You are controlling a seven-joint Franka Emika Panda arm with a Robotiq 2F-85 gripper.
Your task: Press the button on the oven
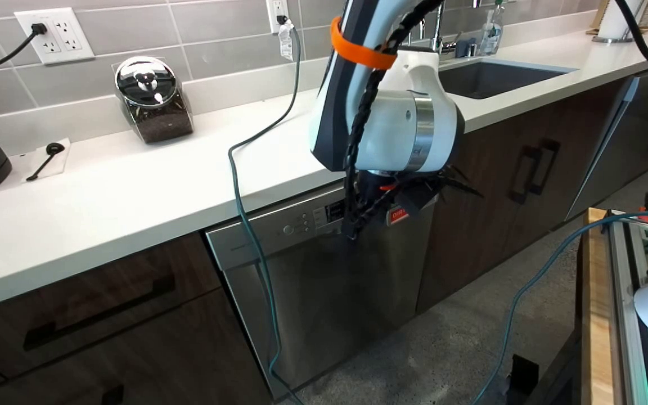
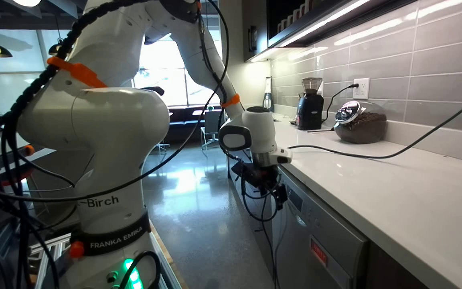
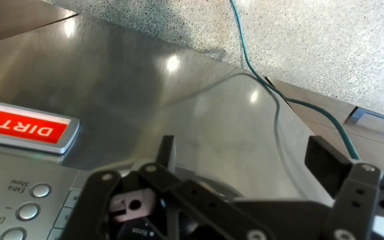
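Wide-jawed gripper [image 3: 245, 157] hangs before the dishwasher [image 1: 329, 298], button seemingly not yet pressed

The sentence says oven, but the DIRTY sign [image 3: 22, 126] and "Rinse" lettering [image 3: 140, 232] point to a dishwasher. It stands under the pale countertop [image 1: 133, 185], its control panel [image 1: 270, 233] running along the top of the door [image 3: 138, 90].

In the wrist view, where the writing stands upside down, the Extra Shine button [image 3: 41, 190] and two Delay buttons [image 3: 28, 211] lie at lower left, to the left of the gripper's fingers [image 3: 325, 165]. Further buttons [image 1: 288, 229] show on the panel's left half in an exterior view; which one is meant I cannot tell.

The jaws stand wide apart and hold nothing. Whether a fingertip touches the panel or the door cannot be made out.

The step in hand looks like the approach, with the gripper close to the panel but seemingly not lined up on any button that shows. The next move would call for picking one button, narrowing the jaws or singling out one fingertip, shifting along the panel until that tip faces it, then a short, straight push. The teal cable [image 3: 328, 116] passes near the finger at right in the wrist view, so a swing that way might snag it.
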